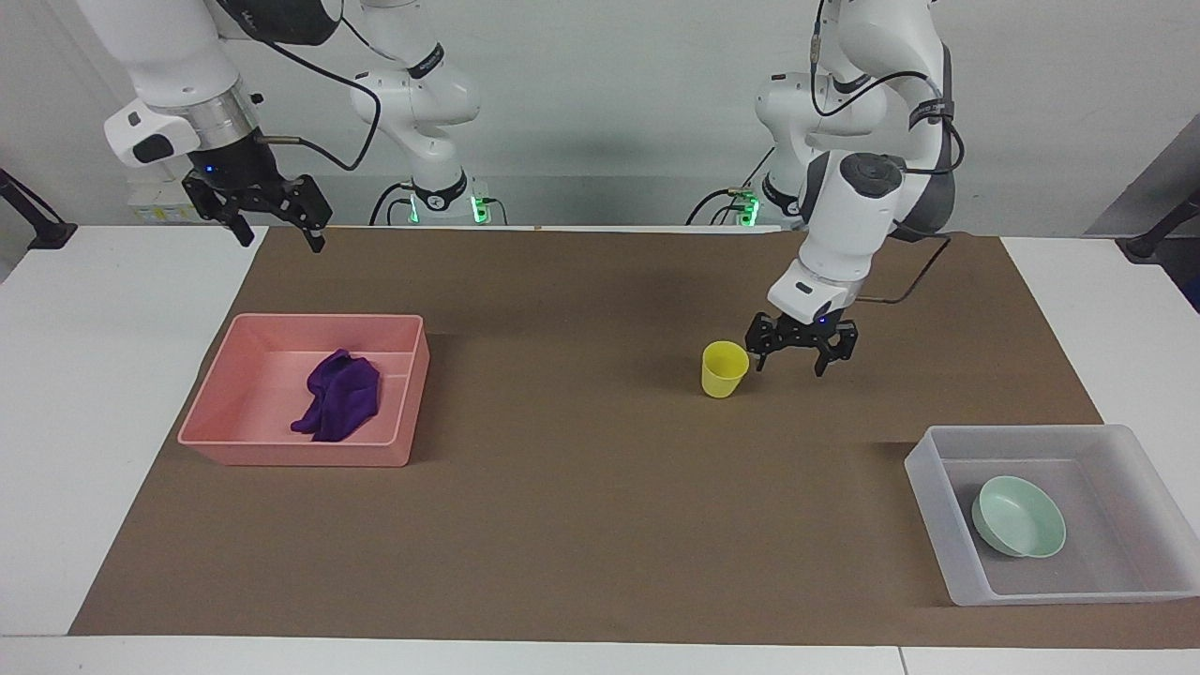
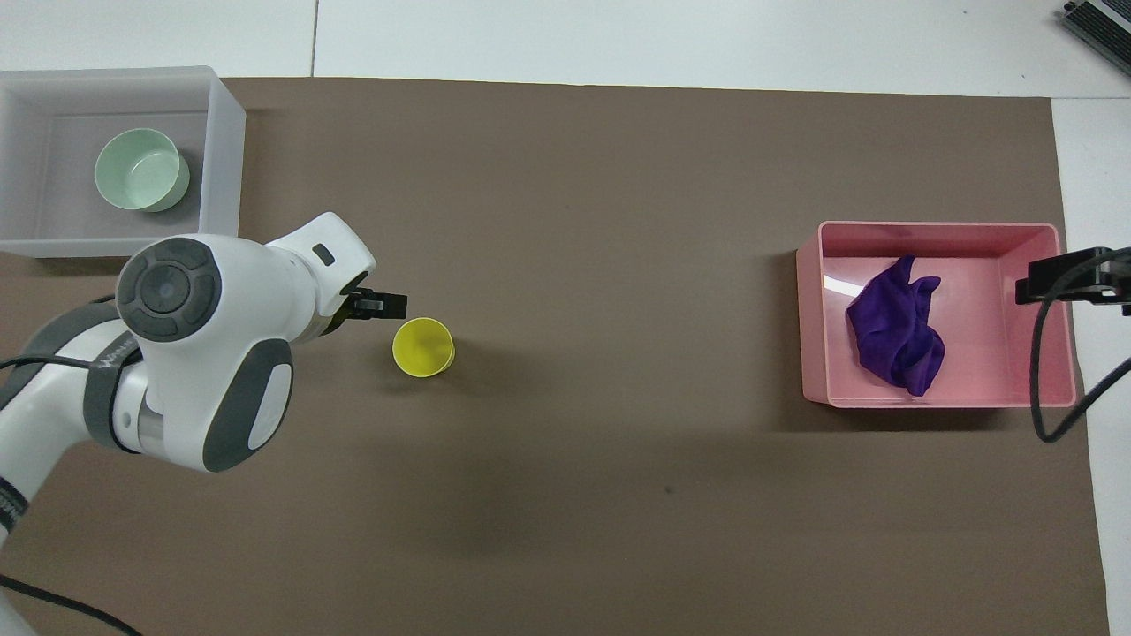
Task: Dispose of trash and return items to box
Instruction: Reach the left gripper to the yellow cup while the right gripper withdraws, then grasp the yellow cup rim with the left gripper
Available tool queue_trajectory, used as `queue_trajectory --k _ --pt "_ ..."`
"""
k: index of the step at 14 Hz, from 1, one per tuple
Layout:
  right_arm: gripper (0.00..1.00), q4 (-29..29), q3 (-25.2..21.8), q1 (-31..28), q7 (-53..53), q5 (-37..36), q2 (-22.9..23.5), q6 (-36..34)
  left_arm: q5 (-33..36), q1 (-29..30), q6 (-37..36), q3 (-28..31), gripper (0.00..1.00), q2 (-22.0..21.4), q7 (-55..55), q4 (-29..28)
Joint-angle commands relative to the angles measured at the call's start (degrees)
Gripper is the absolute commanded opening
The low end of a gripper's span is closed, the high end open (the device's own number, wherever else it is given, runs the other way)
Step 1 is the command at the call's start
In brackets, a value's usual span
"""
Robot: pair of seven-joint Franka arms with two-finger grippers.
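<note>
- Brown mat: smooth, covers the table.
- Pink tray, rectangular: holds crumpled purple rag.
- Clear box, low-walled: holds round mint bowl.
- Left gripper: fingers spread, empty; yellow cup upright just beside it at 9 o'clock in the facing view, outside the fingers.
- Right gripper: raised, fingers spread, empty, at 12 o'clock of the tray.

Left gripper low, right gripper raised, jaws open.
</note>
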Motion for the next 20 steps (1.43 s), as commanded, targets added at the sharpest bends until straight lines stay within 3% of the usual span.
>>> queue_trajectory --k 1,6,8,9,10,11,16,20 --pt "1.00 0.5 0.7 -0.4 -0.3 -1.2 0.1 -0.6 -0.4 -2.4 5.6 1.0 1.00 -2.1 -1.4 -6.1" --pt "1.00 -1.7 0.7 -0.2 -1.8 -1.2 -1.1 0.6 -0.5 -4.2 9.6 1.0 1.00 -0.7 -1.6 -8.8" --pt "1.00 -2.1 0.8 0.0 -2.1 -1.3 -1.2 1.2 -0.4 -4.7 10.2 1.0 0.77 0.7 -2.1 -8.8" --pt "1.00 -2.1 0.8 0.1 -1.9 -1.3 -1.2 0.9 -0.5 -5.1 10.9 1.0 0.54 0.9 -2.9 -8.5" --pt "1.00 -2.1 0.8 0.2 -1.7 -1.3 -1.2 0.7 -0.4 -5.1 11.1 1.0 0.18 1.0 -3.8 -8.4" --pt "1.00 -2.2 0.9 0.1 -1.7 -1.2 -1.3 0.7 -0.4 -5.1 11.0 1.0 0.00 1.0 -3.9 -8.4" --pt "1.00 -2.3 0.9 0.0 -1.8 -1.2 -1.3 0.7 -0.5 -4.3 9.8 1.1 0.00 -0.3 -4.0 -7.5" --pt "1.00 -2.3 0.9 0.0 -1.8 -1.2 -1.3 0.6 0.2 0.8 -2.8 1.2 0.00 -1.5 -2.7 1.5"
